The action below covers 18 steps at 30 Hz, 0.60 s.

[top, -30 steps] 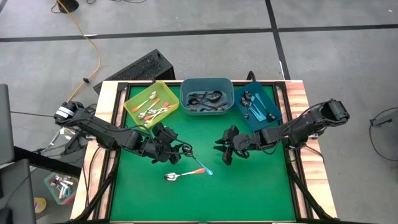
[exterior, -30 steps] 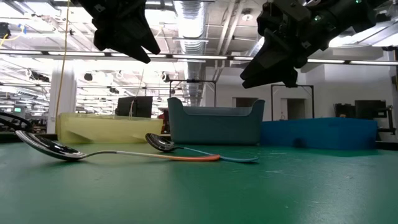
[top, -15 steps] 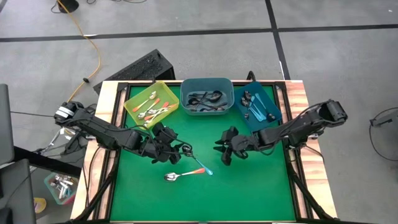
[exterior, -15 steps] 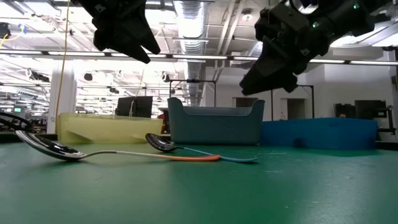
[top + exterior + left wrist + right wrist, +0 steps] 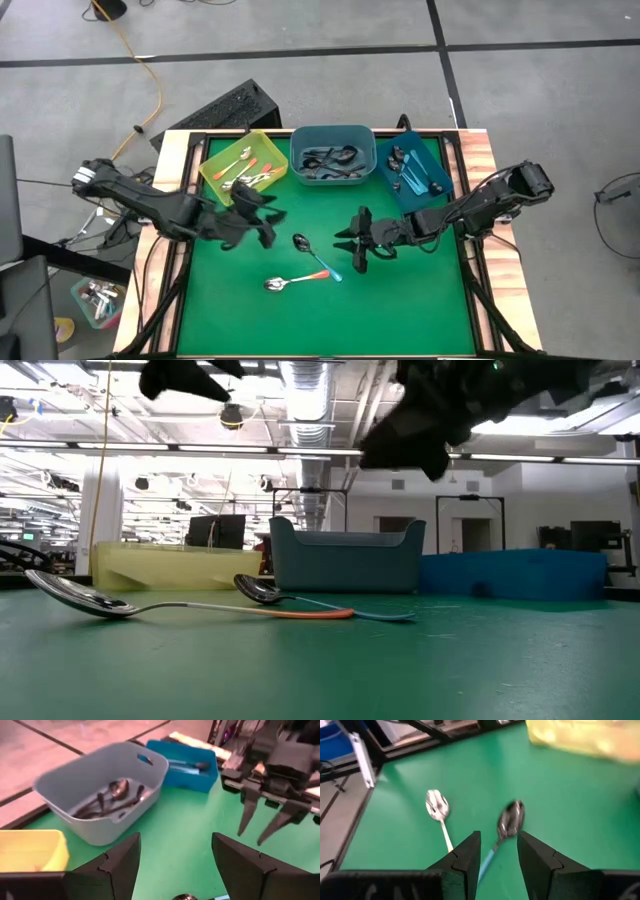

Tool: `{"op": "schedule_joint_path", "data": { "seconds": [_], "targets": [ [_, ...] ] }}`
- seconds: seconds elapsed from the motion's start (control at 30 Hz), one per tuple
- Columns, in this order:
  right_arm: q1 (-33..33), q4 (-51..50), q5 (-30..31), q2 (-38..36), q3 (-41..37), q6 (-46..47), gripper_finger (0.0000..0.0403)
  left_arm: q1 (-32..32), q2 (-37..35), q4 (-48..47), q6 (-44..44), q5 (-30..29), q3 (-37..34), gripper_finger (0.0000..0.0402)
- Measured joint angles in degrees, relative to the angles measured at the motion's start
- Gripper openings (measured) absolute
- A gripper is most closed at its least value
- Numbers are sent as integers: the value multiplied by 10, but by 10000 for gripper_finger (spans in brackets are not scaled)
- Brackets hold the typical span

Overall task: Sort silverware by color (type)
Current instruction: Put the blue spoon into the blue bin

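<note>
right end effector [image 5: 357, 247]: fingers parted, empty, above the teal-handled spoon [image 5: 316, 256]
left end effector [image 5: 262, 212]: fingers wide apart, empty, raised near yellow bin [image 5: 213, 170]
orange-handled spoon [image 5: 290, 281]: on table [image 5: 420, 300], beside the teal one
writing: none readable
hidden: low view crops both end effectors

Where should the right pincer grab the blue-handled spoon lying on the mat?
Probably mid-handle on the blue-handled spoon, from straight above, fingers across the handle. It lies flat on the green mat, bowl toward the bins, and its handle tip meets the orange-handled spoon, so stay clear of that end. The right pincer is open beside it.
</note>
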Motion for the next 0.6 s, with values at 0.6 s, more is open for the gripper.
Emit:
{"op": "schedule_joint_path", "data": {
  "seconds": [0.6],
  "targets": [
    [15, 0, -2, 4, 69, -145, 140, -39, -173, -179, -6, -49, 0, 229]
  ]
}}
